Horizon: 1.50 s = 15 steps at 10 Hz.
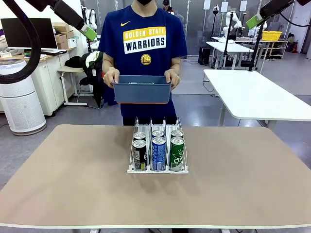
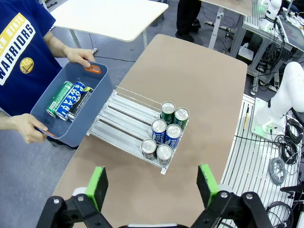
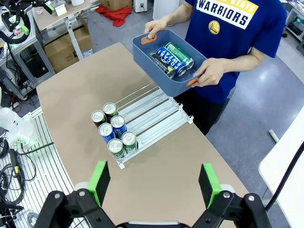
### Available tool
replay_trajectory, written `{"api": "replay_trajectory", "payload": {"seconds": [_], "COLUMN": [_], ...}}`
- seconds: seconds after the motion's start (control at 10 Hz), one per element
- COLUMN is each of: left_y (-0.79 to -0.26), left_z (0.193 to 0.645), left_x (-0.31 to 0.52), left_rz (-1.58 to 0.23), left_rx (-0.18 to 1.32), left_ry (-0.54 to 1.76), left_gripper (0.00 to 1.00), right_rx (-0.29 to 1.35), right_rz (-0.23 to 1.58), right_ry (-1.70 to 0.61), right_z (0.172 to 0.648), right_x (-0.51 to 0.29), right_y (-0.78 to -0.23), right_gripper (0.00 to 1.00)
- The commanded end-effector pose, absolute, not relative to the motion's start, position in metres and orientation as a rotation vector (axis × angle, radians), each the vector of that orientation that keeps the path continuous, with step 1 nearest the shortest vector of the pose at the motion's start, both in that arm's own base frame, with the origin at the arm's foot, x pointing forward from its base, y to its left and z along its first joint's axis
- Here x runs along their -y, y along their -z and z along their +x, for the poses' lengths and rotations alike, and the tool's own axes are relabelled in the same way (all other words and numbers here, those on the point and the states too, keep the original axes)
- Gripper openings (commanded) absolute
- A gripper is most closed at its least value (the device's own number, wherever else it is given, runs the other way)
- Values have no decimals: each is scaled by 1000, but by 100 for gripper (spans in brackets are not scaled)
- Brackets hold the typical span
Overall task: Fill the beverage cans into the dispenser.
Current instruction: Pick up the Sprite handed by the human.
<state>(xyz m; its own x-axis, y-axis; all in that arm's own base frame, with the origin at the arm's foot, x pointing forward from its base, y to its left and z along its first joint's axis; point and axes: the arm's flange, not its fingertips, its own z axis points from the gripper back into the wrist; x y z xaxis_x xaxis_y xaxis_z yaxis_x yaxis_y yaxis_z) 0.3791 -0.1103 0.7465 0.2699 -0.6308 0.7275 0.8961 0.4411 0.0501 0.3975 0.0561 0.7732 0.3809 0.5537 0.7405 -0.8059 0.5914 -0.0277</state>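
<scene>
The white wire dispenser [image 1: 158, 167] stands mid-table with several beverage cans [image 1: 159, 151] upright at its near end: dark ones in the left lane, blue in the middle, green on the right. A person at the far side holds a blue-grey bin [image 1: 142, 92] above the table edge. Three more cans [image 2: 69, 99] lie in it: green, blue and dark. My left gripper [image 2: 153, 185] hangs open high above the dispenser [image 2: 124, 124], nothing between its fingers. My right gripper [image 3: 154, 183] is likewise open and high over the table, with the dispenser [image 3: 156, 114] below it.
The brown table [image 1: 73, 184] is bare around the rack. Both of the person's hands [image 1: 111, 76] grip the bin's ends. A white table [image 1: 257, 97] stands behind at the right, and a white air purifier [image 1: 17, 97] at the left.
</scene>
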Motion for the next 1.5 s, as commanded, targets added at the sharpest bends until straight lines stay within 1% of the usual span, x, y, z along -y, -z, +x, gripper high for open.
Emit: {"api": "replay_trajectory", "payload": {"seconds": [0.0,1.4], "left_y": [-746,-746], "left_z": [378,378], "left_x": [109,109], "left_rz": [-413,-413], "left_rx": [746,746], "left_ry": [1066,1066], "left_gripper": [100,100], "right_rx": [788,788], "right_rz": [381,381], "right_ry": [-893,-893], "right_z": [398,398], "right_x": [-56,-56], "right_y": [-772,-772], "right_gripper": [100,100]}}
